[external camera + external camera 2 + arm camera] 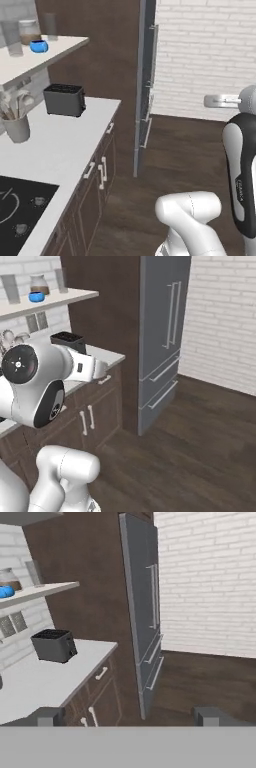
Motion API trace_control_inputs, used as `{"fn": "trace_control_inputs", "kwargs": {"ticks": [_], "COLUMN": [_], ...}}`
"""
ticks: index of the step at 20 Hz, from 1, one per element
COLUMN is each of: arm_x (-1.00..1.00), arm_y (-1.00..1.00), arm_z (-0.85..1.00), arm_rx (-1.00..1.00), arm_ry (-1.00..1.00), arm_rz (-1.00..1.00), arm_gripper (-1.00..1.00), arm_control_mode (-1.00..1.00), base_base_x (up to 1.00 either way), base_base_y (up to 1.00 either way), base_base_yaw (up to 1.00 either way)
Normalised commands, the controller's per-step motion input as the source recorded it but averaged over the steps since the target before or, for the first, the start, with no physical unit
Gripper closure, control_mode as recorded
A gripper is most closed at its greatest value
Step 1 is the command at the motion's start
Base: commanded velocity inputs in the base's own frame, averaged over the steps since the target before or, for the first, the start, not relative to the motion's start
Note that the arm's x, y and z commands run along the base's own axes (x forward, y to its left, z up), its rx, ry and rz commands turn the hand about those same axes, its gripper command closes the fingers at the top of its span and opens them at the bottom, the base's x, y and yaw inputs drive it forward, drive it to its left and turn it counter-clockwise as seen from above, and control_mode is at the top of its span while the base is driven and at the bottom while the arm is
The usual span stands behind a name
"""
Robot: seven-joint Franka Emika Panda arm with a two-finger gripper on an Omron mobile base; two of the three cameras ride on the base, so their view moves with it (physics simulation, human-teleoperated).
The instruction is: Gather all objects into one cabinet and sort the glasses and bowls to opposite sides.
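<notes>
A glossy blue bowl (pixel 39 46) sits on a white wall shelf (pixel 60 47) above the counter, also seen as the bowl (pixel 36 296) and the bowl (pixel 5 592). Clear glasses stand on that shelf: one glass (pixel 12 40) to the bowl's left and another glass (pixel 49 25) at the back right, the latter also the glass (pixel 34 572). My gripper (pixel 127 716) is open and holds nothing, well away from the shelf and out over the floor. The cabinet is below the counter.
A lidded jar (pixel 29 31) stands behind the bowl. On the white counter (pixel 60 145) are a black toaster (pixel 64 99) and a utensil holder (pixel 16 125); a cooktop (pixel 20 205) is nearer. A tall grey fridge (pixel 165 331) stands to the right, with open wooden floor (pixel 190 456) before it.
</notes>
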Motion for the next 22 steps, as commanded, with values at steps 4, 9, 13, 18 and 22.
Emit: {"fn": "trace_control_inputs", "kwargs": {"ticks": [4,9,13,18,22], "arm_x": [0.0,0.0,0.0,0.0,0.0], "arm_y": [0.0,0.0,0.0,0.0,0.0], "arm_z": [0.0,0.0,0.0,0.0,0.0], "arm_rx": [0.0,0.0,0.0,0.0,0.0], "arm_ry": [0.0,0.0,0.0,0.0,0.0], "arm_rz": [0.0,0.0,0.0,0.0,0.0], "arm_gripper": [-1.0,-1.0,-1.0,-1.0,-1.0], "arm_control_mode": [1.0,1.0,1.0,1.0,1.0], "base_base_x": [0.16,0.0,0.19,0.44,0.33], "base_base_y": [-0.37,-0.57,-0.75,-0.79,-0.55], "base_base_yaw": [0.52,0.59,0.47,0.4,0.44]}}
